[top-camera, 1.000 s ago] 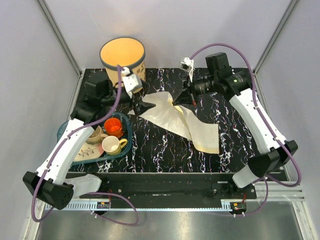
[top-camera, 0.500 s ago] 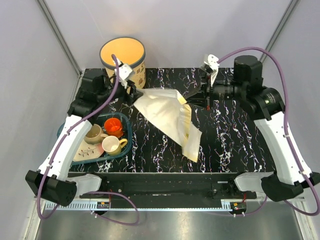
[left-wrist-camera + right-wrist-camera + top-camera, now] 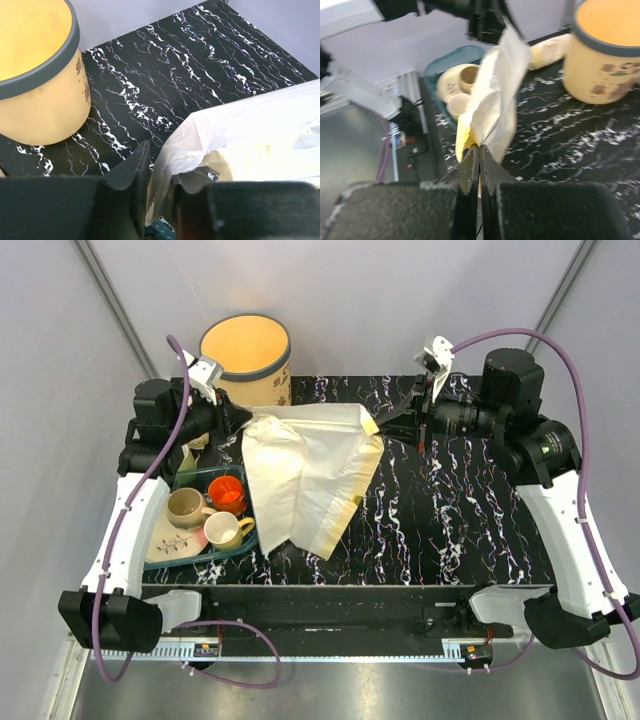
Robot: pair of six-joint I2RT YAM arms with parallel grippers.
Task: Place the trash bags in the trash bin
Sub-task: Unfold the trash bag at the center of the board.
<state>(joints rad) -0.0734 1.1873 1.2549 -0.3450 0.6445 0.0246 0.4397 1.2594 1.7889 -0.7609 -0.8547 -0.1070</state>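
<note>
Cups (image 3: 222, 530) in tray (image 3: 200, 558); bags (image 3: 300, 470) outside bin (image 3: 268, 390)

The trash bin (image 3: 245, 360) stood at the far left of the bench (image 3: 450, 510). The trash bags (image 3: 305, 470) spread just near-right of it, their left edge overlapping the tray (image 3: 195, 561) at the left, which held cups (image 3: 187, 507).

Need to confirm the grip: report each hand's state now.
Left hand: closed on one edge of the trash bag.
Right hand: closed, pinching the same trash bag.
</note>
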